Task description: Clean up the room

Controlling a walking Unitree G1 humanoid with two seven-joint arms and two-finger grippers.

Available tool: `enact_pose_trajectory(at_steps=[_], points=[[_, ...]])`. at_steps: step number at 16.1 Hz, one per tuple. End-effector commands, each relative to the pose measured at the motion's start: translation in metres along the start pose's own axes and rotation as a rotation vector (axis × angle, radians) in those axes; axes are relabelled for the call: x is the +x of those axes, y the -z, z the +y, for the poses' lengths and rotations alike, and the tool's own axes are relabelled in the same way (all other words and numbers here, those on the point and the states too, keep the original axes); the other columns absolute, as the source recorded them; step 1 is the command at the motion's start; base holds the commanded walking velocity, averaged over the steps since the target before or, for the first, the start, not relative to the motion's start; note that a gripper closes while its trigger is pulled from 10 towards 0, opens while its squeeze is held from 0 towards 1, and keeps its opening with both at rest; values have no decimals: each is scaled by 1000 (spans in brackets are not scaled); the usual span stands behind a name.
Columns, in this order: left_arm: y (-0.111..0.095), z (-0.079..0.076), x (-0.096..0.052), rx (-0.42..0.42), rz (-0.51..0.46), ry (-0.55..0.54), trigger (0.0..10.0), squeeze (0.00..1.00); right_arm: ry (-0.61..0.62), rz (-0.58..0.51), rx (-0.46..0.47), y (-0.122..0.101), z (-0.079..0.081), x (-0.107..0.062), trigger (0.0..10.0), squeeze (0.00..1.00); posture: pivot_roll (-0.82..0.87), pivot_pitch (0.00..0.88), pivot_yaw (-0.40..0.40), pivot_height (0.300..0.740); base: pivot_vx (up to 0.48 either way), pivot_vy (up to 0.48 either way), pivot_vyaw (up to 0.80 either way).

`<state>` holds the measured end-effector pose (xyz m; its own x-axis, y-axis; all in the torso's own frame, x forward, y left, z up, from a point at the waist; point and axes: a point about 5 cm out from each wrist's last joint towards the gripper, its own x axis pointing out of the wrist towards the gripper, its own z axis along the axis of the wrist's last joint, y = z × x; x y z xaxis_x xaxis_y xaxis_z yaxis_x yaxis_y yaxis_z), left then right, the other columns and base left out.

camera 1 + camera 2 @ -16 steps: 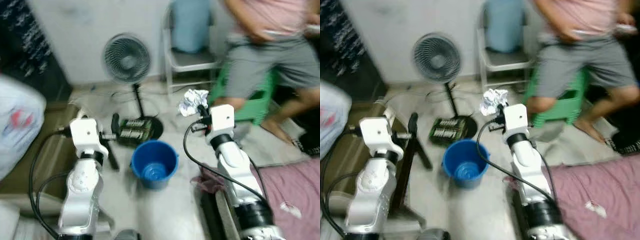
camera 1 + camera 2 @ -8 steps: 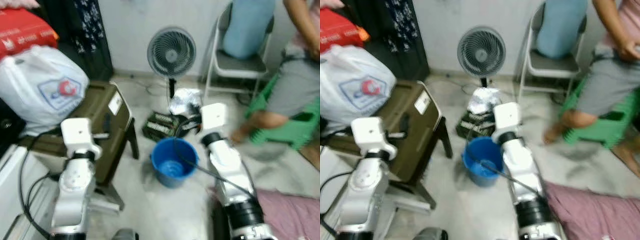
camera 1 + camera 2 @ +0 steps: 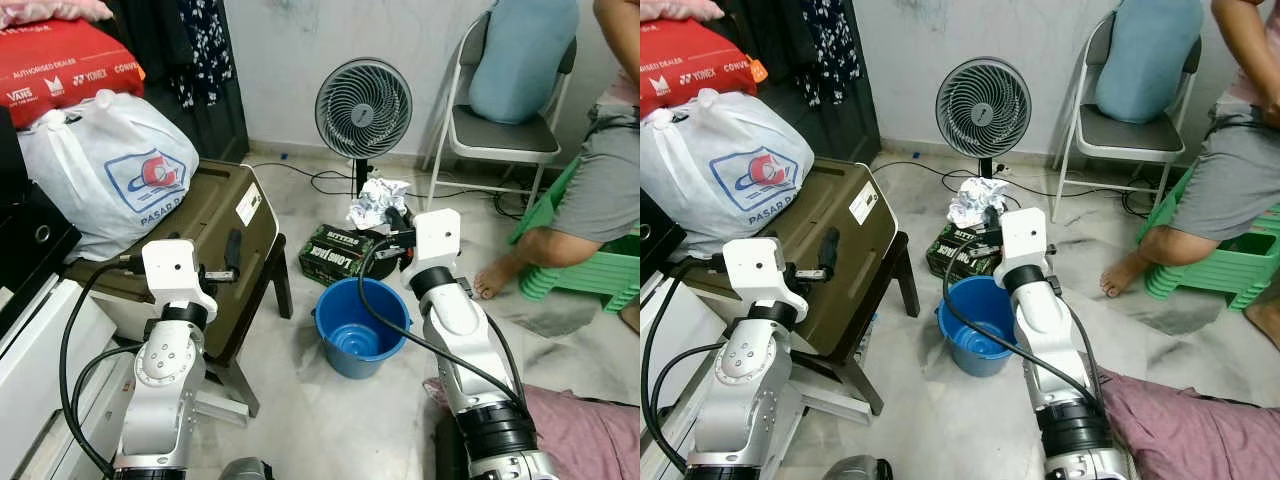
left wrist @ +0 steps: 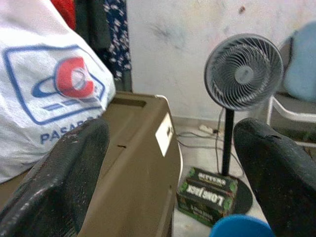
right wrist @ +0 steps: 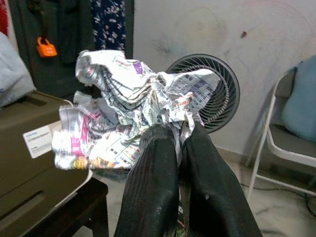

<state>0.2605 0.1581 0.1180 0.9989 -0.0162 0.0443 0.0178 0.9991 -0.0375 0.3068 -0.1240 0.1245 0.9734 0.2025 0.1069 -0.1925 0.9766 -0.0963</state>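
1. my right gripper (image 5: 177, 136) is clamped on a crumpled ball of printed newspaper (image 5: 133, 106); in the right wrist view my two black fingers (image 5: 153, 187) press together with the paper wedged between their tips.
2. in the left eye view that paper wad (image 3: 378, 200) sits at the centre of the frame, held up in the air beyond the round blue plastic bucket (image 3: 362, 325) that stands on the pale marbled floor (image 3: 320, 420) at lower centre.
3. my left gripper (image 4: 170, 163) is spread wide apart and holds nothing; it shows at centre left of the left eye view, over the olive-brown hard case (image 3: 215, 225) that rests on a dark stool.
4. a white plastic bag with a red and blue logo (image 3: 110, 170) lies on that case at upper left, with a red flat package (image 3: 65, 65) behind it.
5. a green and black printed carton (image 3: 340, 252) lies on the floor just behind the bucket, at the foot of a grey standing fan (image 3: 363, 108) at upper centre.
6. a grey folding chair with a pale blue cushion (image 3: 520, 70) stands at upper right.
7. a person in grey shorts (image 3: 605, 190) sits on a green plastic stool (image 3: 590, 265) at the right edge, one bare foot on the floor.
8. a mauve cloth (image 3: 590, 440) lies at the lower right corner.
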Motion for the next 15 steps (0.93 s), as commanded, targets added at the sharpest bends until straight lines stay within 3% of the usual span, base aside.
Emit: enact_pose_trajectory(at_steps=[1, 5, 8, 12, 15], points=[[-2, 2, -3, -2, 7, 23, 10000, 0, 25, 12, 7, 1, -4, 0, 10000, 0, -41, 0, 10, 740, 0, 0, 0], [9, 17, -14, 45, 63, 71, 10000, 0, 147, 58, 16, 9, -26, -21, 10000, 0, -51, 0, 35, 740, 0, 0, 0], [10, 12, -14, 42, 68, 117, 10000, 0, 190, 88, 26, 12, -34, -27, 10000, 0, -66, 0, 43, 740, 0, 0, -415], [7, 9, -10, 34, 57, 135, 10000, 0, 180, 92, 28, 10, -32, -26, 10000, 0, -65, 0, 36, 740, 0, 0, -761], [4, 9, -10, 17, 42, 143, 10000, 0, 168, 86, 26, 9, -29, -23, 10000, 0, -64, 0, 37, 740, 0, 0, 0]])
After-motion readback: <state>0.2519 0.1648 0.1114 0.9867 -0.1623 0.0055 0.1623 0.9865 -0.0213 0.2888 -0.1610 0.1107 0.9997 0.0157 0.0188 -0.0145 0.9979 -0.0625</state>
